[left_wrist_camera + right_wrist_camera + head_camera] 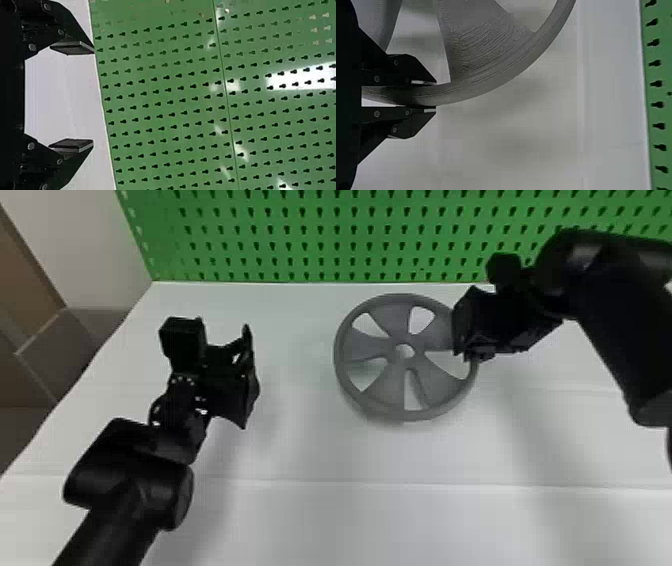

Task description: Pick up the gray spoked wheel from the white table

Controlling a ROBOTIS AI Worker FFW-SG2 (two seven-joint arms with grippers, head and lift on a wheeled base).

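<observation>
On my head view the gray wheel point(387, 377) is over the tabletop point(310, 520), short of the pegboard point(327, 245), with open room between it and my left gripper point(248, 377). The left wrist view has that gripper spread wide, empty; in the right wrist view, my right gripper point(462, 340) is closed on the rim.

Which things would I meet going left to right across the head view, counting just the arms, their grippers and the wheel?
Left arm → left gripper → gray spoked wheel → right gripper, at the wheel's right edge → right arm.
</observation>
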